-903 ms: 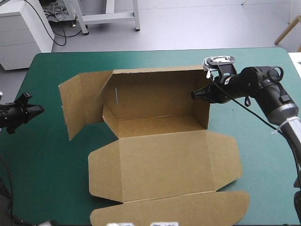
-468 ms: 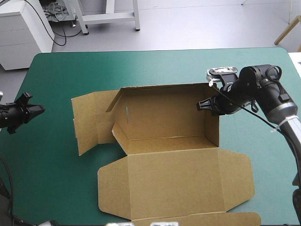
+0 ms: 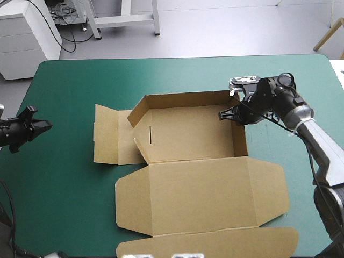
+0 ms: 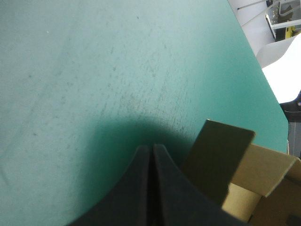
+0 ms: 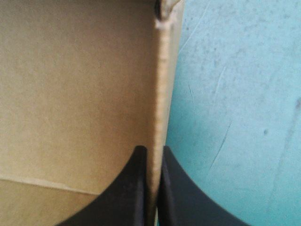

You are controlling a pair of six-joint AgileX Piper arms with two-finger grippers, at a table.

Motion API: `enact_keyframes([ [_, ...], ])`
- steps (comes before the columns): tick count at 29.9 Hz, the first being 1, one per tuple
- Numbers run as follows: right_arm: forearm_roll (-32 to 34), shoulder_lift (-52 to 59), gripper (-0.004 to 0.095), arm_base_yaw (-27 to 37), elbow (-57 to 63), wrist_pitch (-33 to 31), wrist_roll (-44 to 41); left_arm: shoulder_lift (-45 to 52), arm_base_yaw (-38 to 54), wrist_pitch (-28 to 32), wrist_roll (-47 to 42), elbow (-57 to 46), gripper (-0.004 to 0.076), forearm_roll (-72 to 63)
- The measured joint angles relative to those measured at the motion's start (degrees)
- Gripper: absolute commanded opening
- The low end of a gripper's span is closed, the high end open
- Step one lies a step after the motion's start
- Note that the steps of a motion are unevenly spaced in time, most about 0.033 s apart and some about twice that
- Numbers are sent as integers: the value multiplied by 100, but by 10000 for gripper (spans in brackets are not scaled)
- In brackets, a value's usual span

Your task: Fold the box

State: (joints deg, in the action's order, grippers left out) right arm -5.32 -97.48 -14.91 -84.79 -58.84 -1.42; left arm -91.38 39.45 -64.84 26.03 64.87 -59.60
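Shifted rightward, the box (image 3: 193, 134) stands with walls raised, right pincer (image 3: 224, 115) apparently clamping its right wall.

The box (image 3: 188, 129) lies on the table (image 3: 75, 188), right gripper (image 3: 228, 115) at its right wall, left gripper (image 3: 46, 126) well apart.

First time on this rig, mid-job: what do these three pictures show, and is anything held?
Two robot arms work at a teal-green table. The high view looks down from behind the robot. The other two come from a camera on each wrist, looking forward past that arm's own black fingers. On the table lies a brown box, partly folded: walls raised, lid flat toward the near edge. The right gripper is shut on the box's right wall, near its far corner. The left gripper is shut and empty, over bare table near its left edge.
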Motion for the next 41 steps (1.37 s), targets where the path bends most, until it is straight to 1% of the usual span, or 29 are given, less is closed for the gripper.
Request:
enact_keyframes([
  [2, 14, -98, 13, 0, 0, 188, 0, 0, 0, 0, 0, 0, -10, 0],
  [5, 25, -168, 134, 5, 0, 330, 18, 0, 0, -6, 0, 0, -10, 0],
  [7, 31, -201, 288, 5, 0, 382, 32, 0, 0, -12, 5, 0, -10, 0],
  [11, -5, -226, 709, 5, 26, 302, 77, 0, 0, -24, 73, 0, -10, 0],
  [13, -5, -226, 852, 5, 25, 249, 88, 1, 0, -29, 95, 0, -10, 0],
  [14, -5, -226, 896, 5, 5, 212, 94, 1, 0, -35, 99, 0, -10, 0],
  [15, 0, -233, 912, 5, -37, 163, 94, 1, 0, -41, 107, 0, -10, 0],
  [19, 18, -249, 898, 5, -486, -147, 94, 1, 0, -45, 107, 0, -10, 0],
  [24, 25, -255, 899, 5, -1519, -922, 94, 1, 0, -45, 108, 0, -10, 0],
  [26, 25, -200, 899, 5, -1827, -1041, 104, 1, 0, -51, 108, 0, -10, 0],
  [32, 90, 342, 898, 5, -2180, -1174, -35, 1, 0, -51, 108, 0, -10, 0],
  [37, 144, 802, 898, 5, -2184, -1222, -139, 1, 0, -51, 108, 0, -10, 0],
  [41, 194, 1042, 898, 5, -1945, -1234, -196, 6, 0, -51, 108, 0, -10, 0],
])
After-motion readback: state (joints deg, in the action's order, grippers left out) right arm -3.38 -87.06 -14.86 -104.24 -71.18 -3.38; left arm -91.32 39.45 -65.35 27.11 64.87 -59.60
